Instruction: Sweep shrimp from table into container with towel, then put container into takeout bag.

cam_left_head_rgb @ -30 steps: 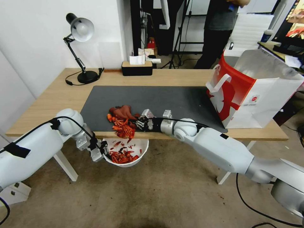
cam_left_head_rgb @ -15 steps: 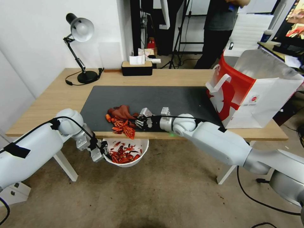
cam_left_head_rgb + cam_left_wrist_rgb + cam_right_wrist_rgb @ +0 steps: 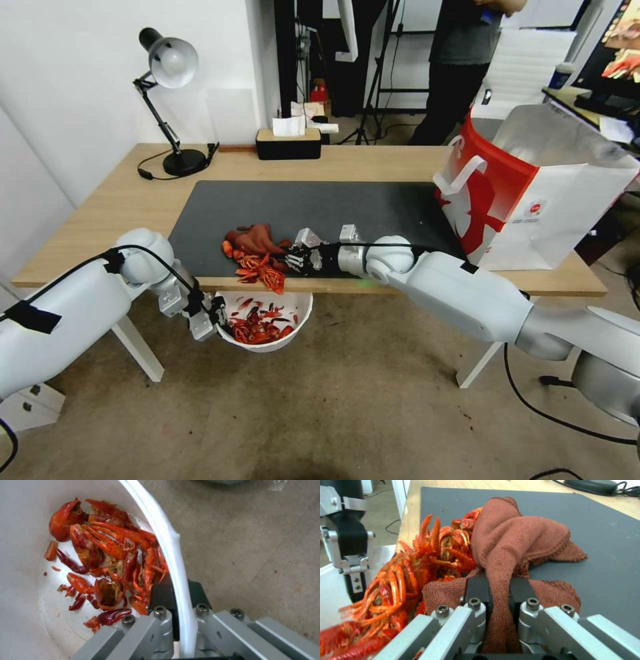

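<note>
status: sweep in progress. right gripper (image 3: pixel 498 590) lies low on the mat (image 3: pixel 347 203) at the near edge of the table (image 3: pixel 120 200), jaws pinching the towel (image 3: pixel 523 540). vs 1 s ago, towel and gripper have pulled back slightly from the edge; the falling stream has stopped. remaining shrimp (image 3: pixel 259 267) sit at the edge, some overhanging. left gripper (image 3: pixel 176 597) is clamped on the rim of the container (image 3: pixel 297 310), held just below the edge, part filled. judgement: another pass reqd. takeout bag (image 3: pixel 533 200) stands open at table's right end.
</note>
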